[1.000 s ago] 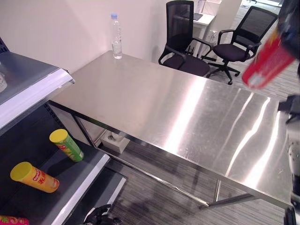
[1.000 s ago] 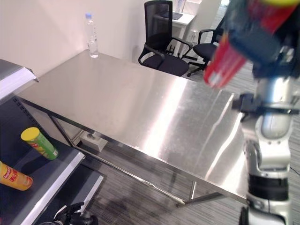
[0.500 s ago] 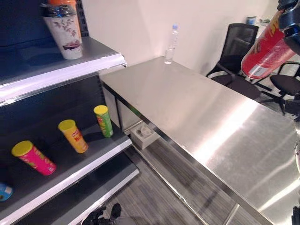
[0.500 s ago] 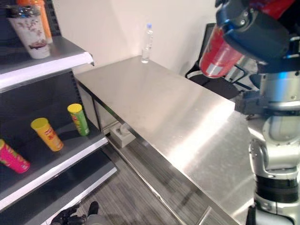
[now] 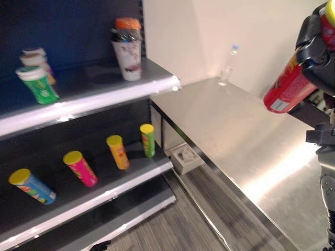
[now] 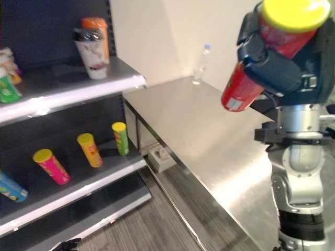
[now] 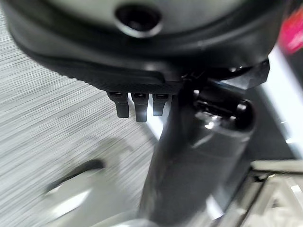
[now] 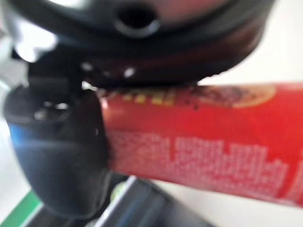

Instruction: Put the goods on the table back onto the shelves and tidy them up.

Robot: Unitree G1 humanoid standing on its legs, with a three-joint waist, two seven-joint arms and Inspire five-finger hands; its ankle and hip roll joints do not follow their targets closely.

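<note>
The right robot hand (image 6: 275,65) grips a red chip can (image 6: 242,89), tilted, above the steel table (image 6: 209,136).

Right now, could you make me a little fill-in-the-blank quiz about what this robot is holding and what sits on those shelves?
1. The right robot hand grips a tall ____ snack can with a yellow lid.
2. On the steel table, by the wall, stands a clear plastic ____.
3. On the lower dark shelf, four standing cans all have ____ lids.

Missing words: red; bottle; yellow
</note>
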